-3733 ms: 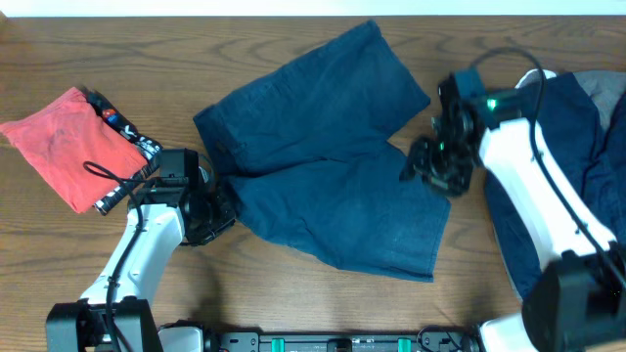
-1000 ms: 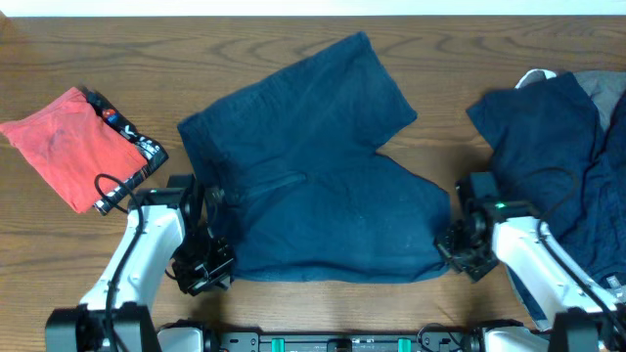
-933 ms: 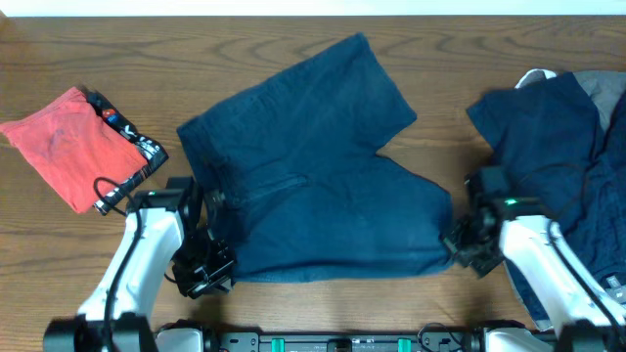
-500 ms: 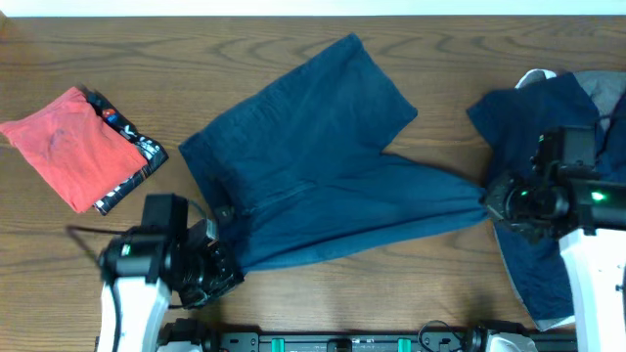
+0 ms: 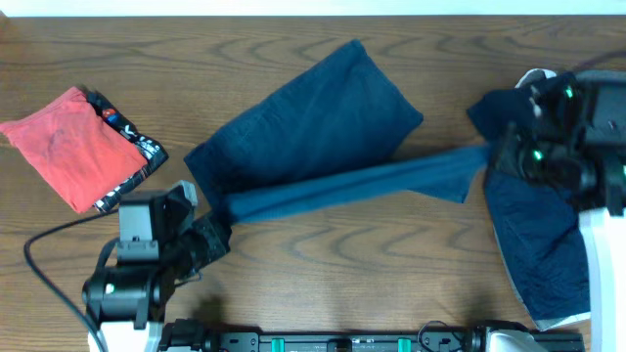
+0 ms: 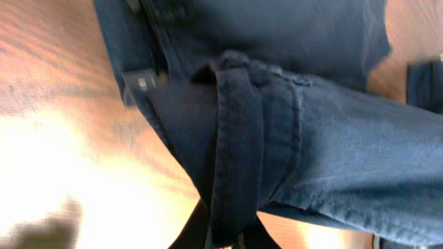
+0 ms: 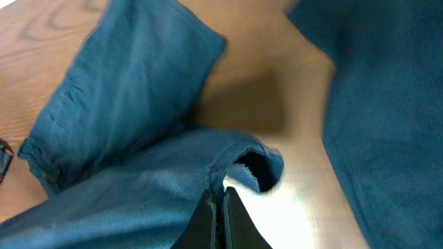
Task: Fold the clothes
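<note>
**Across the worktop (image 5: 323, 274): shorts (image 5: 313, 127) half-folded**

They lie centre, near leg raised taut: left gripper (image 5: 213, 233) pinches waistband (image 6: 235, 138), right gripper (image 5: 501, 161) pinches hem (image 7: 256, 162). Judgement: carry both level toward the far edge, equal tension, then lay edges flush.

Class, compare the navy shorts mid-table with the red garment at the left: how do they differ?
The navy shorts are plain dark blue; the red garment has a black patterned waistband. The shorts are far larger than the red garment. The left pincer and right pincer grip the shorts, stretching one part taut; the red garment lies untouched. Both are soft cloth on the wooden table.
</note>
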{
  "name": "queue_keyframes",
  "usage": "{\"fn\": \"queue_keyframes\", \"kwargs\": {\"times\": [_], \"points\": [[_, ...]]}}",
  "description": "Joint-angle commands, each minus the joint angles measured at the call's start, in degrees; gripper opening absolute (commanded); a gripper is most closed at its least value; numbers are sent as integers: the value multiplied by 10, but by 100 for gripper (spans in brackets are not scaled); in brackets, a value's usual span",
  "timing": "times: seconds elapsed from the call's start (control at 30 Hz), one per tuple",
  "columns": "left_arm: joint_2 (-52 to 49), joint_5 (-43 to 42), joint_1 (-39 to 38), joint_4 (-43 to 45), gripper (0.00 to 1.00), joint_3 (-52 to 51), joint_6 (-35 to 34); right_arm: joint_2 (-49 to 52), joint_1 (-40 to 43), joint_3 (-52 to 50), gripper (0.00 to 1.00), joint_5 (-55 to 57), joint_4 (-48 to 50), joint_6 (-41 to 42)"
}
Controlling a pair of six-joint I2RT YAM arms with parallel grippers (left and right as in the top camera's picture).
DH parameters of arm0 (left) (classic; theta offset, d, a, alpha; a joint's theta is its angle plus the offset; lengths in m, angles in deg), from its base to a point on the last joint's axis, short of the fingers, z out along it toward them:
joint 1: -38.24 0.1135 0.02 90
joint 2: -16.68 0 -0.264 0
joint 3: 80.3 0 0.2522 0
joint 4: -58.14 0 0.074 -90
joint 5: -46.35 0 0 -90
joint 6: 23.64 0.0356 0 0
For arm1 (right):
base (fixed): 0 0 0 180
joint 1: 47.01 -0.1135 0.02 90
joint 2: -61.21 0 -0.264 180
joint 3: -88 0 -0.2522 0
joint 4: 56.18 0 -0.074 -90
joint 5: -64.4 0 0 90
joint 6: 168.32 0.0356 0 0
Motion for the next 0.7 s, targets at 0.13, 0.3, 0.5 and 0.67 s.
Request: {"fn": "queue_keyframes", "kwargs": {"times": [0.13, 0.3, 0.5, 0.67], "points": [[-84, 115, 10, 51, 6, 7, -116, 95, -53, 20, 1, 81, 150, -49], [-148, 115, 10, 68, 6, 7, -149, 171, -97, 20, 1, 81, 226, -49], [-213, 115, 10, 129, 6, 7, -156, 259, -131, 20, 1, 81, 310, -49], [-268, 119, 10, 212, 6, 7, -166, 328, -155, 20, 1, 81, 380, -45]]}}
